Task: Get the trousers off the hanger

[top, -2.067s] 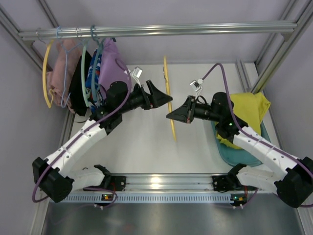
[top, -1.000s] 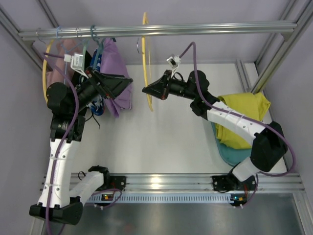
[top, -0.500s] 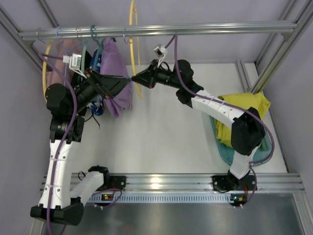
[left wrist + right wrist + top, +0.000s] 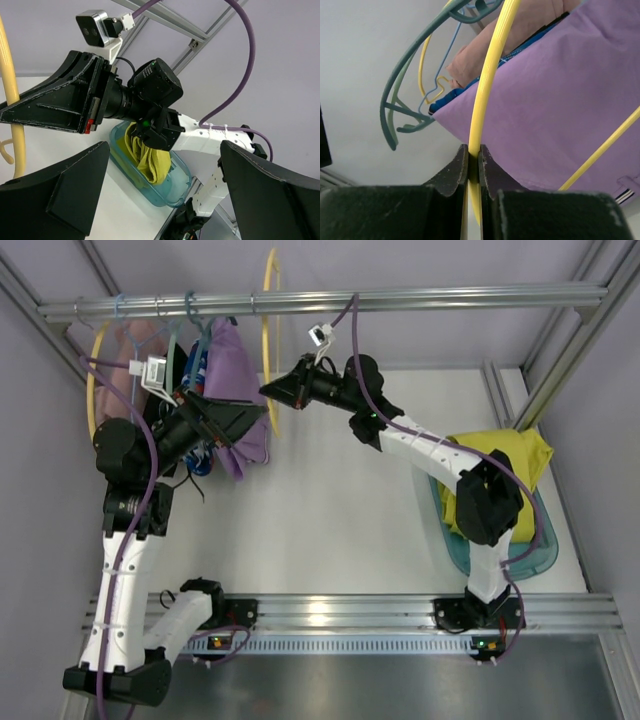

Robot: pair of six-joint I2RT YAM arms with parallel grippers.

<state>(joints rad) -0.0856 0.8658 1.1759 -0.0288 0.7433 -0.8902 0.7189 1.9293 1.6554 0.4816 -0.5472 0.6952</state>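
My right gripper [image 4: 270, 392] [image 4: 474, 150] is shut on the thin yellow hanger [image 4: 268, 340] [image 4: 487, 75], which stands upright with its top at the rail [image 4: 400, 298]. No garment hangs on it. The yellow trousers [image 4: 500, 465] [image 4: 150, 160] lie crumpled in the teal bin [image 4: 460, 550] [image 4: 175, 185] at the right. My left gripper [image 4: 262, 412] [image 4: 162, 150] is open and empty, just left of the hanger and against the purple garment [image 4: 235, 370] [image 4: 560, 100].
At the rail's left end hang a pink garment [image 4: 130, 350], dark and blue clothes, teal hangers [image 4: 190, 315] [image 4: 395, 100] and another yellow hanger [image 4: 92, 390]. Metal frame posts stand at both back corners.
My right arm has carried the yellow hanger up from the table's middle and leftward to the rail, close to the purple garment. The left arm swung back left, then stayed put.
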